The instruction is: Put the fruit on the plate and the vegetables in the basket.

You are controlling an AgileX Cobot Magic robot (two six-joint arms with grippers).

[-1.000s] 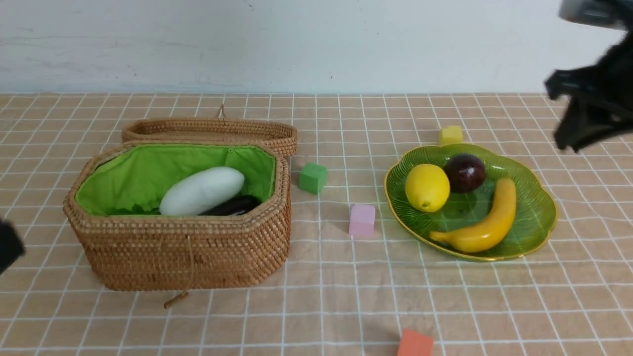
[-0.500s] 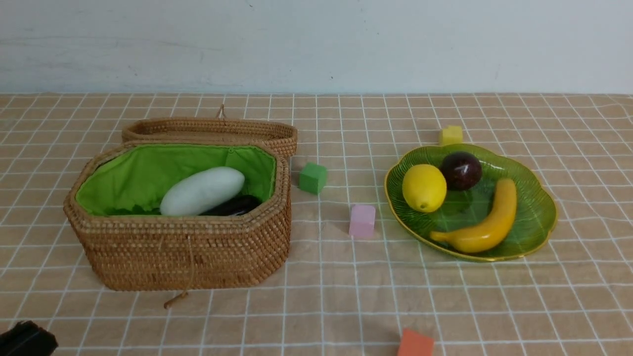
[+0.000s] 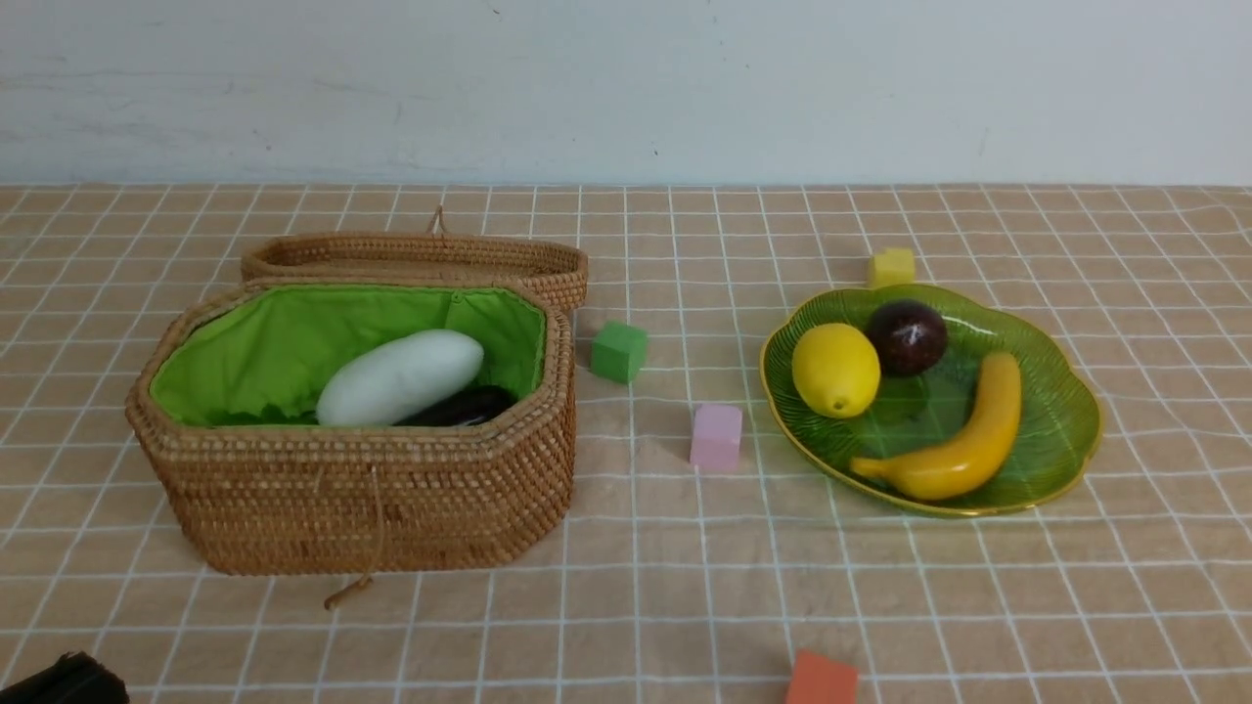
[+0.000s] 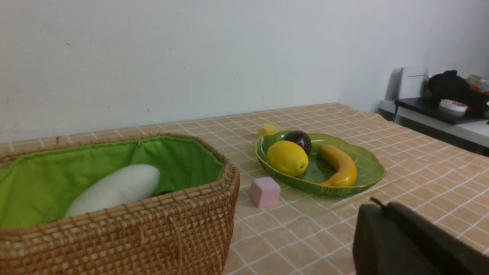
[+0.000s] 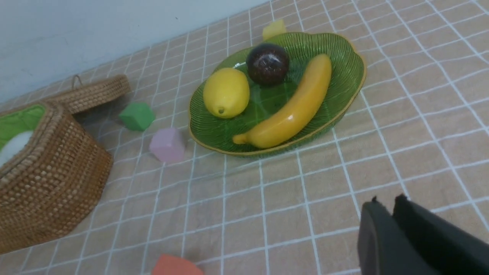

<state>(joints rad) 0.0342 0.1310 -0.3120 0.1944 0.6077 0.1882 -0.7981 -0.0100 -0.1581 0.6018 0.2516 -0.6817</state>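
Front view shows no readable writing; both grippers sit closed, empty.

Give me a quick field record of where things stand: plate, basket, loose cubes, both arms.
plate: holds lemon, mangosteen, banana
basket: lid open; radish and eggplant visible inside
carrot: not visible in any view
cubes on cloth: green, pink, yellow behind plate, orange at near edge
left gripper: jaws shut, empty, drawn back from basket
right gripper: jaws together, empty, clear of plate
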